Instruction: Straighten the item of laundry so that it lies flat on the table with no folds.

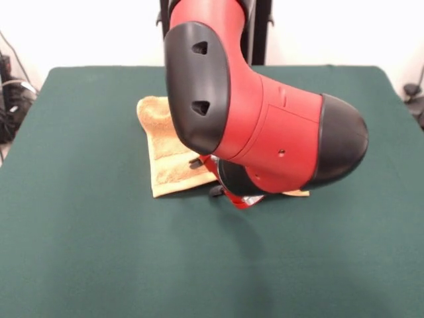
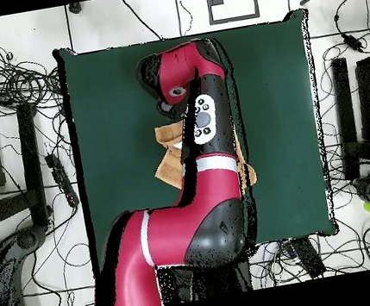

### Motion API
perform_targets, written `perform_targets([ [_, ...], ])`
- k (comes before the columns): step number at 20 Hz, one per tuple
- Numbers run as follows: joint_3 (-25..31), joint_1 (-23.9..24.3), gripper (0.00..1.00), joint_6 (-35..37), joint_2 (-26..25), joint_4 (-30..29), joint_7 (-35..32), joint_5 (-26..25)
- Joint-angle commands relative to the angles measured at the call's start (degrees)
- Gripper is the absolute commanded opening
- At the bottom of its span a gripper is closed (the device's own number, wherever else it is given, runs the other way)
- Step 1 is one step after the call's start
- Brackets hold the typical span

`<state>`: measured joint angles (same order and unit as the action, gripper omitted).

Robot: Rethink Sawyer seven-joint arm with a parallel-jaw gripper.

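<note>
The orange-tan towel [image 1: 165, 149] lies on the dark green table [image 1: 99, 252], about midway across and toward the far side. Most of it is hidden behind my red and black arm. Its left part shows with a woven band, and a thin strip of its edge [image 1: 298, 193] peeks out on the right. My gripper [image 1: 235, 197] is low at the towel's near edge, tucked under the arm, so only small red and black parts show. In the overhead view the arm crosses the towel [image 2: 168, 154], whose uncovered left part looks rumpled and folded, and it hides the gripper.
The table [image 2: 107, 85] reaches well past the towel on all sides. Cables and dark equipment [image 2: 11, 84] lie on the floor around it. More cables [image 1: 13, 99] show at the left edge of the front view.
</note>
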<state>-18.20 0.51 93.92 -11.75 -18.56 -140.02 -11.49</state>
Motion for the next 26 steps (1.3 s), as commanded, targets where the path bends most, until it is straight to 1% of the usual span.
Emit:
perform_targets([
  [1, 1.92, 1.38, 1.0, 0.51, -5.4, -5.61, 5.55, -2.24],
  [5, -0.26, 1.91, 1.0, -0.89, -5.36, -5.98, 7.19, -4.84],
  [6, -0.94, 2.01, 1.0, -2.45, -4.83, -7.41, 6.06, -5.63],
  [9, -1.9, 2.44, 1.0, -4.76, -3.96, -9.63, 5.69, -7.11],
  [12, -1.41, 2.62, 1.0, -5.73, -3.46, -10.69, 5.12, -7.72],
  [18, 0.7, 3.4, 1.0, -6.46, -3.81, -10.1, 4.4, -7.68],
  [21, 0.89, 3.06, 1.0, -10.78, -3.97, -10.0, 4.18, -8.55],
  [22, 1.23, 3.09, 1.0, -10.81, -4.12, -9.78, 6.77, -8.6],
  [23, 1.41, 3.12, 0.0, -11.43, -4.04, -10.02, 7.03, -8.46],
  [26, 1.43, 2.85, 0.0, -13.96, -3.94, -10.3, 6.41, -8.81],
])
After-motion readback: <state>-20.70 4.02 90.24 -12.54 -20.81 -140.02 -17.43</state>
